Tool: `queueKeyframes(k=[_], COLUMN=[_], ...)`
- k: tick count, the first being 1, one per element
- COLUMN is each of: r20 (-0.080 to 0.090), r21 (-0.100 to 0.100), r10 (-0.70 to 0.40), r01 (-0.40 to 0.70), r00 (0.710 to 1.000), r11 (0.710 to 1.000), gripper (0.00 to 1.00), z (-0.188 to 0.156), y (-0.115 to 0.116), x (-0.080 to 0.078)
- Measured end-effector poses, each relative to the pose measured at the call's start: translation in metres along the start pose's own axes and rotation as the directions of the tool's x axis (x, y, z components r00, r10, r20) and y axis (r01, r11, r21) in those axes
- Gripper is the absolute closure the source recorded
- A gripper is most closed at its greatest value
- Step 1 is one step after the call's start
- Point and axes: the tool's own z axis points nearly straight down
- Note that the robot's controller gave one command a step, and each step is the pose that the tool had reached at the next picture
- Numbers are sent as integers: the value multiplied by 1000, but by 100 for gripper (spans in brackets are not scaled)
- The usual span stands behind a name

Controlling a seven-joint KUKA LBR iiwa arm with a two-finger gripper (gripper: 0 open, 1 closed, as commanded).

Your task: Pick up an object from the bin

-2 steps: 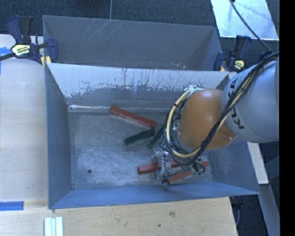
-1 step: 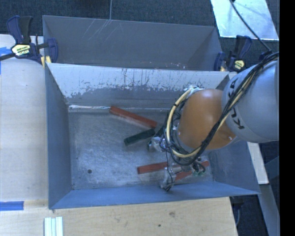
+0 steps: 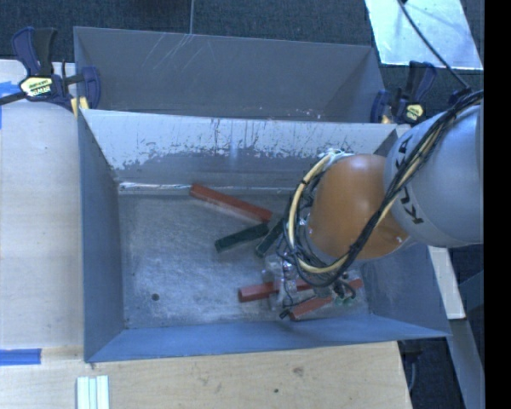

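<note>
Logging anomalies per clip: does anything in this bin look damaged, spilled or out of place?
Nothing spilled. The bin's back wall shows scratched, worn streaks. A long red bar and dark green pieces lie loosely jumbled beside the gripper.

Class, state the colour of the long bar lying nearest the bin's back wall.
The long bar is reddish brown, in the camera view.

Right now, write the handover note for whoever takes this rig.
Hand: low in the bin, at the view's lower right; open or shut cannot be told.
Things: short red bar just left of it, red piece just below it; long red-brown stick and dark green piece lie toward the middle.
Done: hand is down among the red things.
Left: nothing seen held; grasp and lift out.
</note>
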Motion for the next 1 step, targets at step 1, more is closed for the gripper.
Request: queueKeyframes(k=[1], r20=[13], r21=[2], r10=[-29], r01=[29], r00=[1000], r11=[1000], gripper=[100], z=[-135], y=[-9], x=[-57])
